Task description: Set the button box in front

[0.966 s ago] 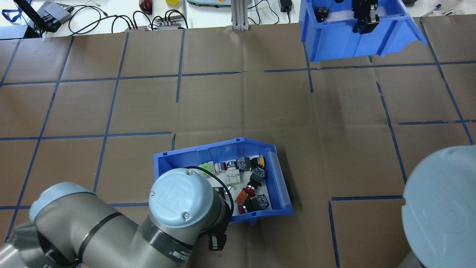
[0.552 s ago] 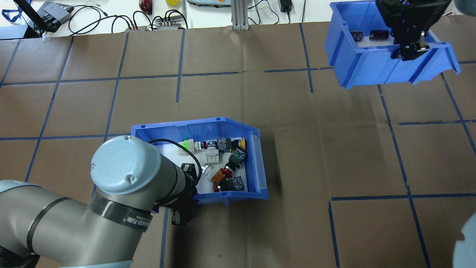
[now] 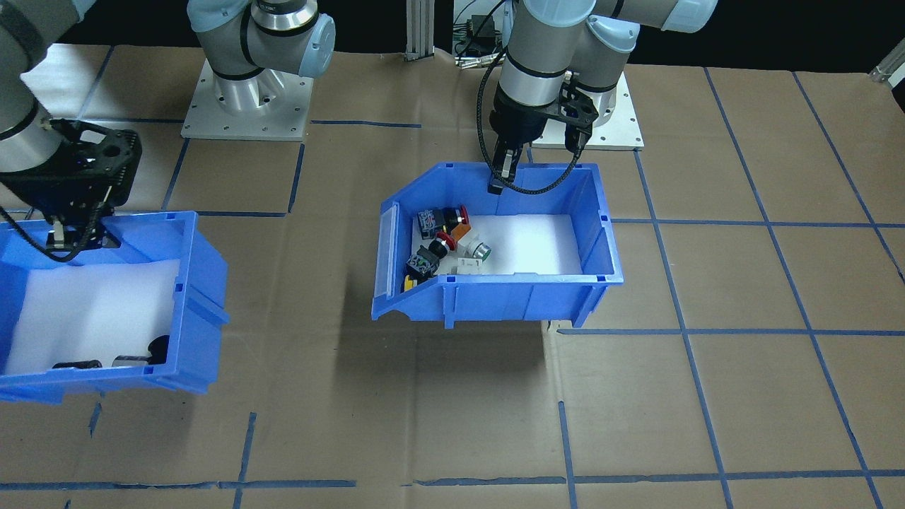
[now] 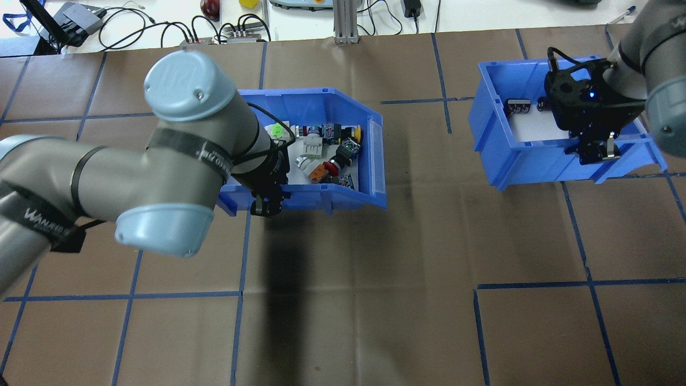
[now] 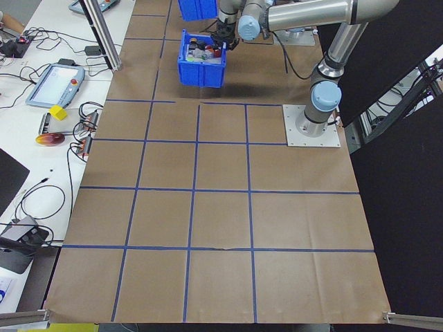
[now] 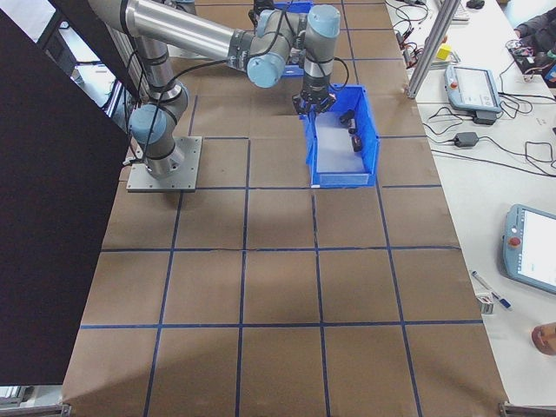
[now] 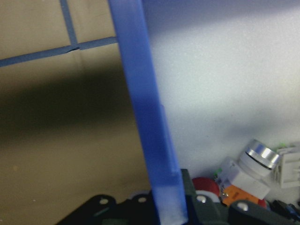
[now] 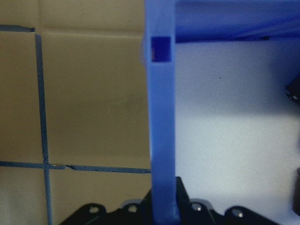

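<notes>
a: where is the button box, and what has hold of it?

b: it hangs above the brown paper table, casting a shadow below itself. the left gripper pinches the box's near wall, one finger inside and one outside; the left wrist view shows the blue wall running straight down between the closed fingers.

a: contents?

b: a white foam liner with push-button switches bunched toward the open-fronted end: red, orange, yellow, green and silver caps show in the overhead view.

a: and the second blue bin?

b: it sits well apart, off to the robot's right. the right gripper is clamped on its near wall in the same way, the wall passing between the fingers in the right wrist view. a few dark parts lie on its white liner at the far end.

a: orientation of the button box?

b: roughly level, its long sides parallel to the table's blue tape lines.
</notes>
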Available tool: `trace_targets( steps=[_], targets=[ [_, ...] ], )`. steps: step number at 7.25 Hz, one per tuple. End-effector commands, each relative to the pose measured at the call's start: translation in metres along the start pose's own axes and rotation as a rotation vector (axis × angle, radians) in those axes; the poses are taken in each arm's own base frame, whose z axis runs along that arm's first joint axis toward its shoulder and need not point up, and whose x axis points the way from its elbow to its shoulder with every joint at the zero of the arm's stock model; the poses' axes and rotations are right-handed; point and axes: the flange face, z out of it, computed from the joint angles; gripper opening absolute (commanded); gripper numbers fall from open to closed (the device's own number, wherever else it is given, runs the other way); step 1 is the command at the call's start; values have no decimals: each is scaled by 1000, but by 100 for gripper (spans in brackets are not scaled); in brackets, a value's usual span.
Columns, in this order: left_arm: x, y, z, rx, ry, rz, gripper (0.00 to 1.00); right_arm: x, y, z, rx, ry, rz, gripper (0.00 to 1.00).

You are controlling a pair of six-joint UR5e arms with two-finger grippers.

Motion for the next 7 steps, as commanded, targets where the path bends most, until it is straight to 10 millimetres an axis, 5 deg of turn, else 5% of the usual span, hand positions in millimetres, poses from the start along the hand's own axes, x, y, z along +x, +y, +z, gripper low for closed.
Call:
trace_targets(
  steps=[1, 2, 5, 7],
  targets=[
    [86, 6, 44, -25, 16, -25, 0, -25, -8, 15, -6, -4, 15, 3],
    [115, 14, 55, -29, 21, -16, 0, -24, -8, 17, -4, -5, 13, 3],
    [153, 46, 79, -61, 29, 28, 1, -23, -8, 18, 3, -7, 13, 3],
    [146, 51, 88, -58, -11, 32, 11, -23, -8, 18, -1, -6, 12, 3]
  ],
)
